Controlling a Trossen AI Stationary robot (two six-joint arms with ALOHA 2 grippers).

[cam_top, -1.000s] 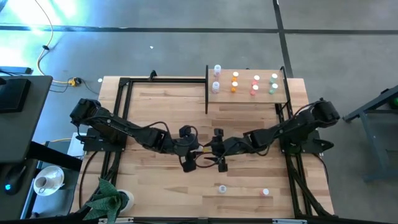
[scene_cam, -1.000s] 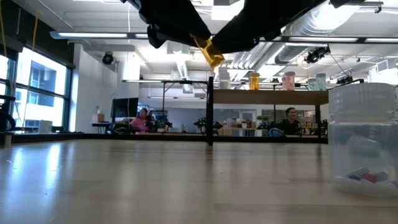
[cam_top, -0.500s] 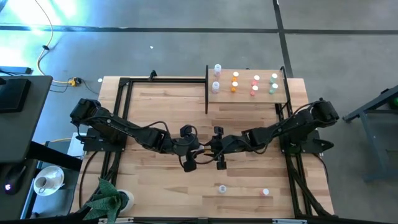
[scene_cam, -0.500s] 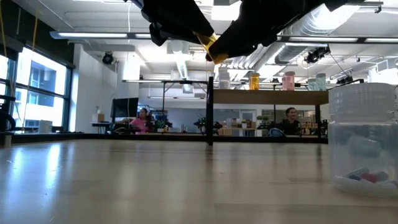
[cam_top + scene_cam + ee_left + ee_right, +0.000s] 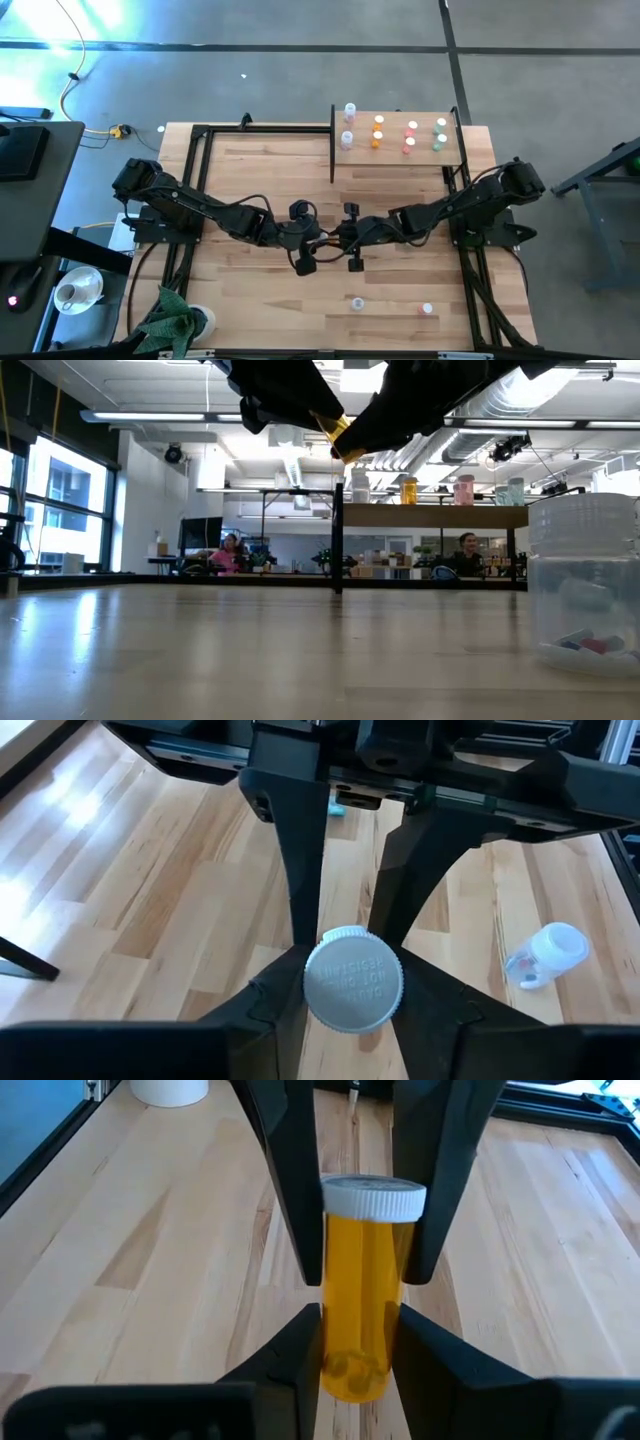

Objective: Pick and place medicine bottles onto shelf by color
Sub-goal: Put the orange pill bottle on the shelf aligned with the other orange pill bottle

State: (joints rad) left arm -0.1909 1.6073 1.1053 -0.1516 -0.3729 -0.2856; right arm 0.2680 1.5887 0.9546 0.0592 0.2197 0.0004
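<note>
An orange bottle [image 5: 362,1285] is gripped by the right arm above the middle of the bench [image 5: 260,170], so a handover is judged to be under way. The right end effector [image 5: 360,1340] is clenched on the lower part of the body, with the long axis running straight ahead from that wrist and the white cap [image 5: 353,979] turned towards the left arm. The left end effector [image 5: 352,975] is still part open, with the cap between its fingers. The shelf [image 5: 400,160] lies at the far right corner of the bench, nearer the right arm (eight bottles already stand there in colour pairs). From above, the bottle is hidden by both wrists. Two bottles [image 5: 358,302] lie near the front edge
</note>
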